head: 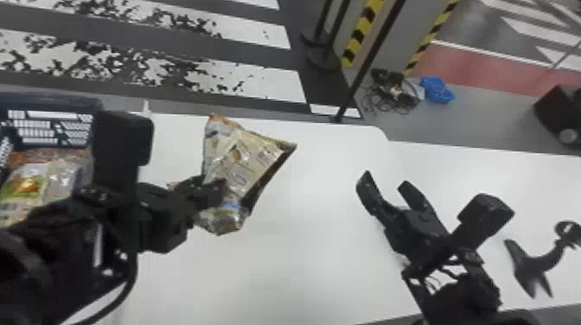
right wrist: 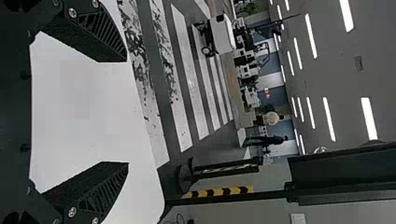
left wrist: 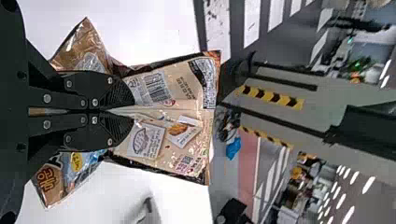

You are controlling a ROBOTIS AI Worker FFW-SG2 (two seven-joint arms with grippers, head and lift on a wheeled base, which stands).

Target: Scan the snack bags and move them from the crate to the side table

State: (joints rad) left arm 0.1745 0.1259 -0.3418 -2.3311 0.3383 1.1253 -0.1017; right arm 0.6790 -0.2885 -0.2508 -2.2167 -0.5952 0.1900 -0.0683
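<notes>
The left gripper point(left wrist: 133, 111) has its jaws closed on a bag point(head: 242, 160), which they hold above the white surface point(head: 302, 268), to the right of the crate point(head: 54, 103). They pinch it across its middle, so the pack folds there and its two ends flare out from the grip. That is probably a sound hold for a limp pack, since the gathered film gives the jaws something firm to bite. The broad printed back spreads beyond the fingertips with its barcode point(left wrist: 158, 87) uncovered, which should help the scan.

More snack bags point(head: 28, 186) lie in the crate at the left, so this one looks like part of a longer run. The right gripper point(head: 385, 179) waits over the surface at the right, its jaws apart with nothing between them. Farther right is a dark curved thing, perhaps the scanner point(head: 529, 263), though its blurred shape leaves that unsure; it would lie within the right arm's reach. Setting the bag down on the white surface seems the likely next step.
</notes>
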